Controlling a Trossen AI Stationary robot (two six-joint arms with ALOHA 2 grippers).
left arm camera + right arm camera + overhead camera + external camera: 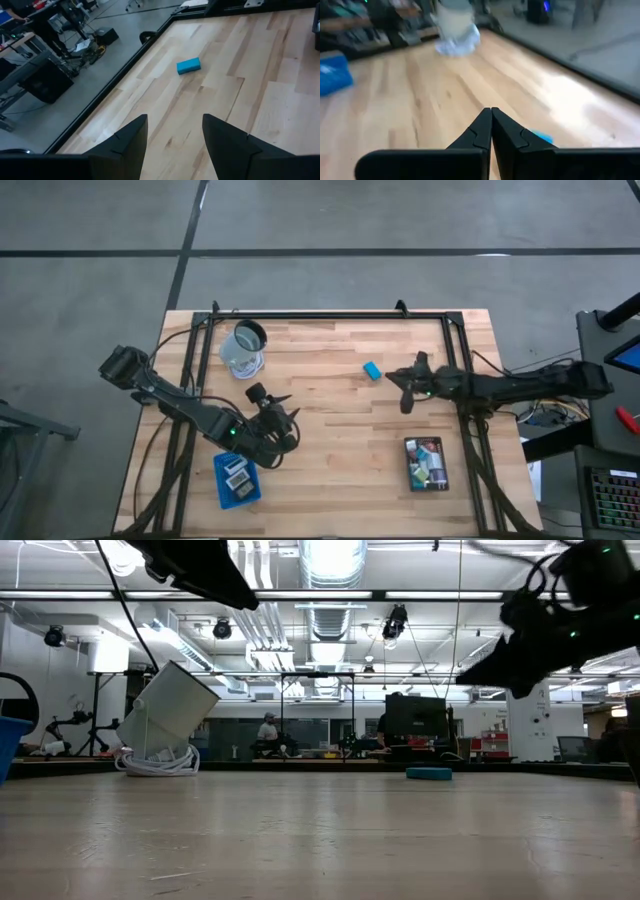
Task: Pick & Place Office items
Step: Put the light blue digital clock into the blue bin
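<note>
High view: our left gripper (284,418) open, empty; right gripper (405,388) closed, empty. We should open wide over teal block (372,370) mid-table, then squeeze.

Wood table (330,430): trays, cup, teal block (372,370)

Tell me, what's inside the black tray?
The black tray holds a jumble of small office items in teal, white and other colours. Anything buried underneath them is hidden.

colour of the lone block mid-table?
Teal block; clearest in the left wrist view.
</note>
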